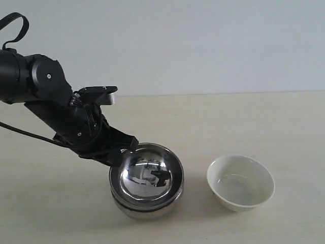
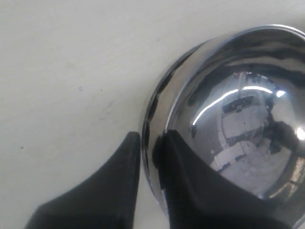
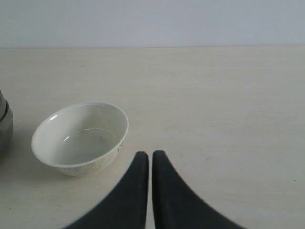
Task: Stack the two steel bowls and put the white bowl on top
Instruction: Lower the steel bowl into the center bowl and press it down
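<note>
The two steel bowls sit nested left of centre: the upper steel bowl (image 1: 147, 175) rests inside the lower steel bowl (image 1: 147, 210). My left gripper (image 1: 122, 155) is part open around the upper bowl's left rim. In the left wrist view, the left gripper (image 2: 151, 138) has one finger inside the upper steel bowl (image 2: 238, 119) and one outside it. The lower bowl's rim (image 2: 159, 90) shows just beyond. The white bowl (image 1: 240, 182) stands upright and empty to the right of the stack. My right gripper (image 3: 150, 155) is shut and empty, hovering beside the white bowl (image 3: 81, 138).
The pale wooden table (image 1: 228, 122) runs back to a plain grey wall. The black left arm (image 1: 45, 96) reaches in from the left with a cable trailing behind it. The steel stack's side (image 3: 4, 124) shows at the right wrist view's edge.
</note>
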Controlling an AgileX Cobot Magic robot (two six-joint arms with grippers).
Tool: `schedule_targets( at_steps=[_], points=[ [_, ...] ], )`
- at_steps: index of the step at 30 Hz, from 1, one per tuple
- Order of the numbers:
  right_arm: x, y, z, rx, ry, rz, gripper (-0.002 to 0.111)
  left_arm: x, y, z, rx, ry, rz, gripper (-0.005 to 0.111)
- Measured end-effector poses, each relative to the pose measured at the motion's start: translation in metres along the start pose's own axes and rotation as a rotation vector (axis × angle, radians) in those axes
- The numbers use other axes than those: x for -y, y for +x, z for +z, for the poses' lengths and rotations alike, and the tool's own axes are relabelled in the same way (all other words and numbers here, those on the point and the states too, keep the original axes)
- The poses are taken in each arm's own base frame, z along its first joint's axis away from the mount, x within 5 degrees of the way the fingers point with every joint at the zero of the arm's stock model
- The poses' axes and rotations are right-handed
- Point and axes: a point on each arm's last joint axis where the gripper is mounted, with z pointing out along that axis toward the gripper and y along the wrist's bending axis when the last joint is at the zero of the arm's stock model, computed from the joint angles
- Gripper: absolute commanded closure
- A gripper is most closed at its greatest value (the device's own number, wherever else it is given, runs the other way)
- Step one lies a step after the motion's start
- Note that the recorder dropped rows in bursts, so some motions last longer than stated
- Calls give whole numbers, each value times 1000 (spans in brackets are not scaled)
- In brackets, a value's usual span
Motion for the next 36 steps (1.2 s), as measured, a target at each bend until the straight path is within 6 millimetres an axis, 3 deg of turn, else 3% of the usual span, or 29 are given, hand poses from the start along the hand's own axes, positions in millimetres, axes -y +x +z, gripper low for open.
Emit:
schedule_targets(
  at_steps=[9, 13, 30, 36],
  points=[
    [0, 0, 0, 0, 0, 0, 108, -3, 2, 15, -40, -5, -10, 97],
    [0, 0, 0, 0, 0, 0, 108, -3, 2, 15, -37, -6, -10, 103],
    [0, 0, 0, 0, 0, 0, 108, -3, 2, 15, -40, -10, -4, 103],
    [0, 0, 0, 0, 0, 0, 108, -2, 1, 6, -20, -6, 0, 103]
  ],
)
